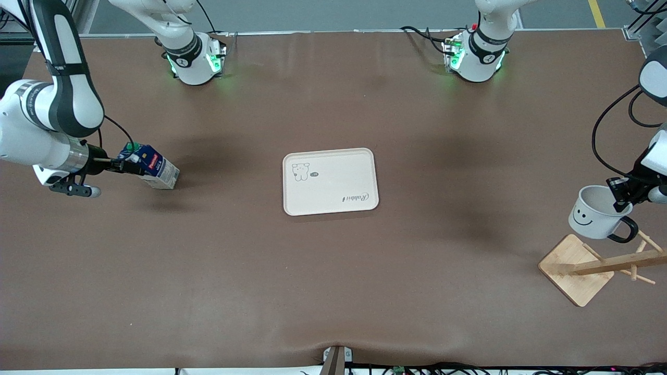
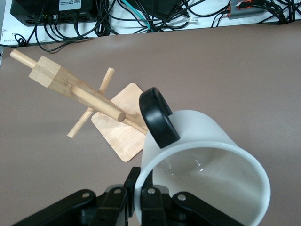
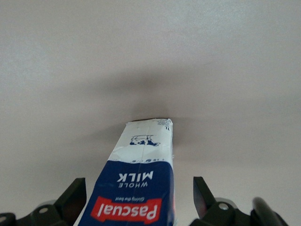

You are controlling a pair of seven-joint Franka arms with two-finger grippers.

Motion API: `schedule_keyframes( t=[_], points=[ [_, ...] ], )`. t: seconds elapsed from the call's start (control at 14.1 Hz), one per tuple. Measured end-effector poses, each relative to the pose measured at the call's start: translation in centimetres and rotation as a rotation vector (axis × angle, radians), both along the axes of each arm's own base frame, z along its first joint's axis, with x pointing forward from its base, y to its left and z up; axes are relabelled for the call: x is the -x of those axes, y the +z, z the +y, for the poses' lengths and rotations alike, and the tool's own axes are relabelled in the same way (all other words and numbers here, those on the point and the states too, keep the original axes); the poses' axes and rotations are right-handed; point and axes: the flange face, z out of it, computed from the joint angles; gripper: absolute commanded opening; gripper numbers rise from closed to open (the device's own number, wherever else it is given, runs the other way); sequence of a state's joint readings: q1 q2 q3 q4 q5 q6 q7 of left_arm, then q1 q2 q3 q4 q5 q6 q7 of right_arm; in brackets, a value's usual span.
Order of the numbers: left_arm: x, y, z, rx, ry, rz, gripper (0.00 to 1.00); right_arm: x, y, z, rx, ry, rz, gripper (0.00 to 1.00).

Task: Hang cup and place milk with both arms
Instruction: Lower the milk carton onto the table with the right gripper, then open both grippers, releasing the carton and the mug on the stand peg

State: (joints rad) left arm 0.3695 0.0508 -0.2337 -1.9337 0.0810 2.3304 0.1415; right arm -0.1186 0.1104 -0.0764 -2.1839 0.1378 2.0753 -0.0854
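Observation:
The milk (image 1: pixel 156 167) is a dark-blue carton standing upright on the table toward the right arm's end, with its green cap toward the gripper and its pale base on the table. My right gripper (image 1: pixel 126 166) is open and straddles the carton's cap end. In the right wrist view the milk (image 3: pixel 143 165) stands between the spread fingers (image 3: pixel 75 197) with gaps at its sides. My left gripper (image 1: pixel 621 200) is shut on the rim of the cup (image 1: pixel 594 213). It holds the cup tilted in the air over the wooden rack (image 1: pixel 615 264). The cup's black handle (image 2: pixel 157 117) points at the rack's pegs (image 2: pixel 94 101).
A white tray (image 1: pixel 333 172) with a bear drawing lies in the middle of the table. The rack's square wooden base (image 1: pixel 576 268) sits at the left arm's end, nearer the front camera. Cables run along the table's edge (image 2: pixel 141 19).

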Motion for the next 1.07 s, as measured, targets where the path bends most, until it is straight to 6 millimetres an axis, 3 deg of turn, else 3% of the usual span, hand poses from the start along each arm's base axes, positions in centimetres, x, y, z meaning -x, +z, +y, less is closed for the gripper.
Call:
schedule_keyframes(
  t=[0.64,0.85,1.07],
  points=[
    [0.3,-0.4,0.1,-0.002,-0.014,0.037,0.00,-0.5,0.7,0.2,0.001,0.006,-0.012,1.00],
    [0.3,-0.3,0.1,-0.004,-0.019,0.039,0.00,-2.1,2.4,0.0,0.010,0.009,-0.057,1.00],
    [0.2,0.4,0.2,-0.013,-0.036,0.029,0.00,-4.6,5.6,-0.4,0.011,0.026,-0.089,1.00]
  ],
)
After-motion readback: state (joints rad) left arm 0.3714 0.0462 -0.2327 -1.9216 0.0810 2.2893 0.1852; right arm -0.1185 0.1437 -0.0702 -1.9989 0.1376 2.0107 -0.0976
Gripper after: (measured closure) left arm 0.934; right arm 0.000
